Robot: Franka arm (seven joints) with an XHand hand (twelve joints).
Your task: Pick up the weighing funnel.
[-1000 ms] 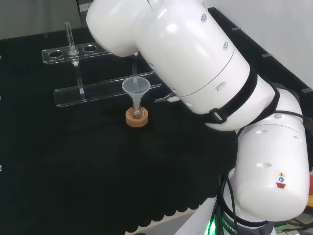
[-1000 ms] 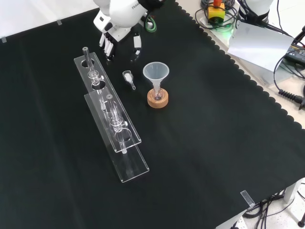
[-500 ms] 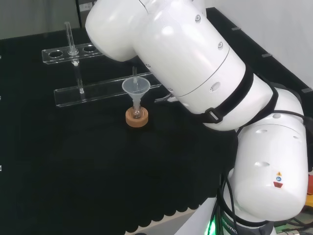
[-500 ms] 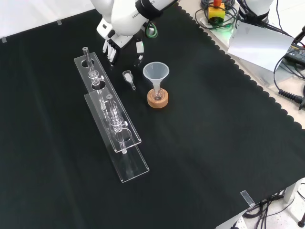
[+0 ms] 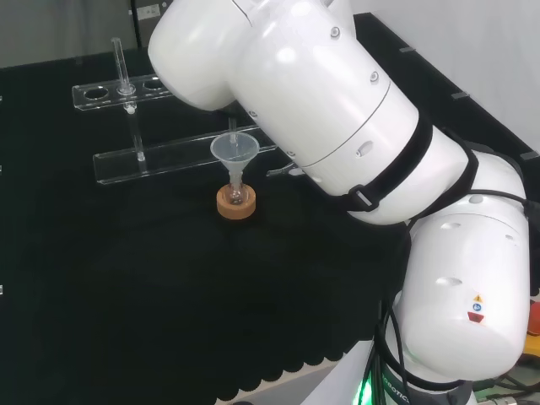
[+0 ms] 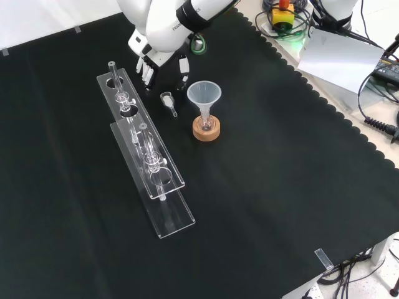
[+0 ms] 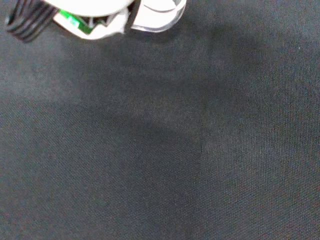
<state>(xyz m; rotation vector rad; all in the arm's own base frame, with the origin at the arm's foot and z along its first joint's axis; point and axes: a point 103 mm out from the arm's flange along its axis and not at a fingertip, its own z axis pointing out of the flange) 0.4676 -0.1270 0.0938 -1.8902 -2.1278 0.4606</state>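
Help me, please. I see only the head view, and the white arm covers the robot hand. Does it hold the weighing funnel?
Observer: No. In the front view the weighing funnel lies on the cloth, between the clear rack and the funnel.
Operator: Where is the robot hand?
Observer: The robot hand is just beyond the weighing funnel, higher in the front view, and apart from it.
Operator: Are its fingers open?
Observer: Yes. The fingers point down, spread, with nothing between them.
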